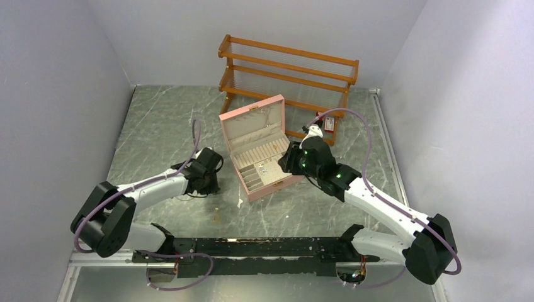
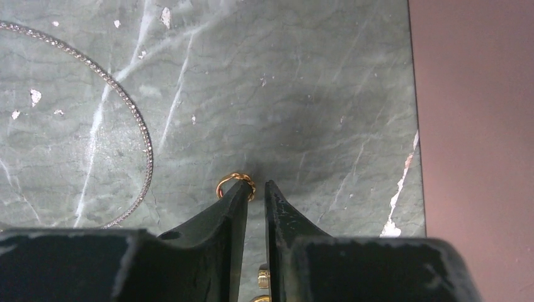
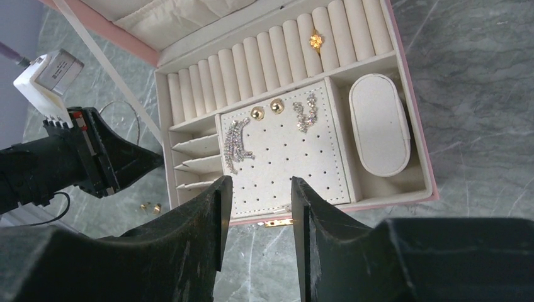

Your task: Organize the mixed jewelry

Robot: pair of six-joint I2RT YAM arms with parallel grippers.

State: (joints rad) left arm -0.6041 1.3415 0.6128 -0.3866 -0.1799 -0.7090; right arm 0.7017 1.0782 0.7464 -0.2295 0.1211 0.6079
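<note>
Half-hidden behind one fingertip of the left gripper (image 2: 256,184), a gold ring (image 2: 220,187) lies on the marble table (image 2: 315,94) — the jaws stand a narrow slit apart, and whether they have any hold on the ring cannot be told. Only an arc of the silvery chain necklace (image 2: 151,157) shows beside it, cut off by the frame edge and the gripper's body. Two tiny gold bits (image 3: 150,206) lie on the table just outside the pink box (image 1: 271,187), too small to identify. The right gripper (image 3: 259,184) hovers over the box's near edge, jaws well apart and empty. Inside the open box: two round gold studs (image 3: 257,113) and two sparkling clusters (image 3: 236,143) on the pegged pad (image 3: 283,163) — and one gold piece (image 3: 316,41) in the ring rolls (image 3: 252,60).
</note>
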